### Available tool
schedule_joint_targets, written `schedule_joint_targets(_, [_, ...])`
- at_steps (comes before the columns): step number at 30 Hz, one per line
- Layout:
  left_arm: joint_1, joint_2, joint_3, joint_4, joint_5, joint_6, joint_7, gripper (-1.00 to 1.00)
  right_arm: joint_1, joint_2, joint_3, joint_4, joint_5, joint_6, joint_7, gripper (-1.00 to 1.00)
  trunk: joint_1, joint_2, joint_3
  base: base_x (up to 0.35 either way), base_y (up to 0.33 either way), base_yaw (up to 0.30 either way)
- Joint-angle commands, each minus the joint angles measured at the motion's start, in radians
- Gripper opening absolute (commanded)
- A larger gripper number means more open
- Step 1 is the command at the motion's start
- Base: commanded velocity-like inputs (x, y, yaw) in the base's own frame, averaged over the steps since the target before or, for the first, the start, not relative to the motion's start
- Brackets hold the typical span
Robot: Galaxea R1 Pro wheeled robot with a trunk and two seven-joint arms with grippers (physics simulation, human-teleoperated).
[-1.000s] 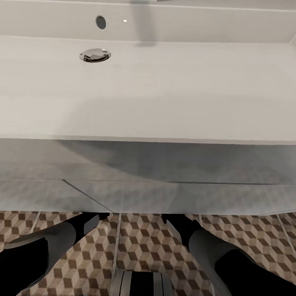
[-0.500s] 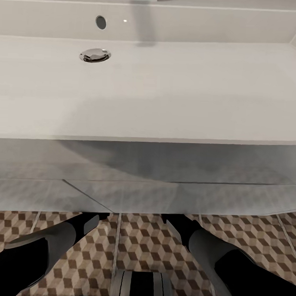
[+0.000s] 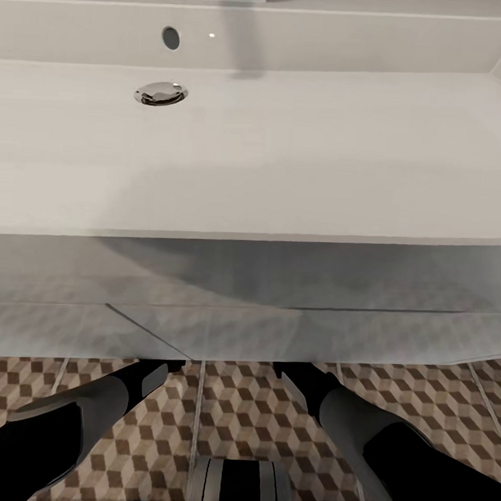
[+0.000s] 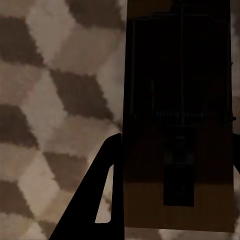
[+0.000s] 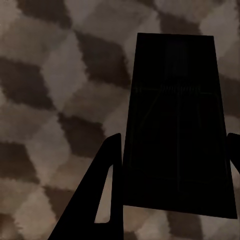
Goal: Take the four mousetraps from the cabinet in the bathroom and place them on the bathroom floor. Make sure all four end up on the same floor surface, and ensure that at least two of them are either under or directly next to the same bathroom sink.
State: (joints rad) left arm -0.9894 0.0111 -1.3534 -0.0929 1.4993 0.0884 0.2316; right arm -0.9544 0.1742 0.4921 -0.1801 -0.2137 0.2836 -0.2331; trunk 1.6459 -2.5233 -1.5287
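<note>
Under sink (image 3: 254,156), mousetraps (image 4: 177,125) (image 5: 175,145) sit between each gripper's fingers (image 4: 102,195) (image 5: 102,190).

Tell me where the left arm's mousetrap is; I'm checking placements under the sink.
In the left wrist view the mousetrap sits between the left end effector's fingers, close over the patterned floor tiles. The head view shows that arm reaching under the white sink.

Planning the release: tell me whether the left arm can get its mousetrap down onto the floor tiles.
Probably yes: the mousetrap sits between the left gripper fingers, with only bare floor tiles close beyond.
</note>
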Motion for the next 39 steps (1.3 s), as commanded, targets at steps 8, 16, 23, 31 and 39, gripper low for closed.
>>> schedule_joint_targets(8, [-0.002,0.0,0.002,-0.004,0.005,0.005,0.008,-1.0,-0.023,0.0,0.014,-0.001,-0.006,0.006,-0.006,-1.0,0.0,0.0,0.0,0.0,0.0,0.0])
schedule_joint_targets(16, [-0.002,0.001,0.002,-0.004,0.004,0.005,0.008,-1.0,-0.023,0.0,0.014,-0.001,-0.006,0.006,-0.006,-1.0,0.0,0.0,0.0,0.0,0.0,0.0])
schedule_joint_targets(23, [-0.002,0.001,0.002,-0.004,0.004,0.005,0.008,-1.0,-0.023,0.0,0.014,-0.001,-0.006,0.006,-0.006,-1.0,0.0,0.0,0.0,0.0,0.0,0.0])
schedule_joint_targets(31, [-0.002,0.001,0.002,-0.004,0.004,0.005,0.008,-1.0,-0.022,0.0,0.014,0.0,-0.006,0.006,-0.008,-1.0,0.0,0.0,0.0,0.0,0.0,0.0])
schedule_joint_targets(39, [-0.002,0.001,0.002,-0.004,0.005,0.005,0.008,-1.0,-0.022,0.0,0.014,0.001,-0.006,0.006,-0.008,1.0,0.0,0.0,0.0,0.0,0.0,0.0])
